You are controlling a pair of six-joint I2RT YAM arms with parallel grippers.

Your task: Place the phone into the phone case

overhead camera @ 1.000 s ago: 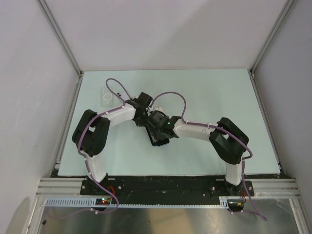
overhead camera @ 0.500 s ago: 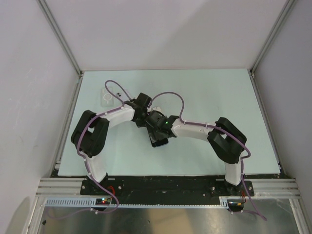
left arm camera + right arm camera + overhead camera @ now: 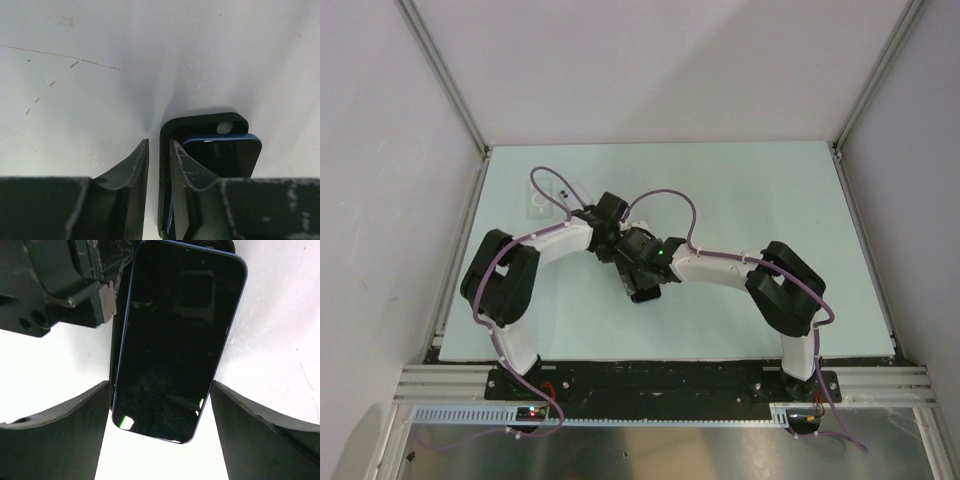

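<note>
Pale green table (image 3: 770,200), white walls (image 3: 670,70). Phone (image 3: 175,340) screen-up over black case (image 3: 200,120), mid-table. Right gripper (image 3: 161,385) wide astride phone, prob. not clamping. Left gripper (image 3: 159,142) slightly apart w/ case rim between.

No legible text anywhere, phone (image 3: 175,340) screen dark, no readable markings on case (image 3: 200,121)
</note>
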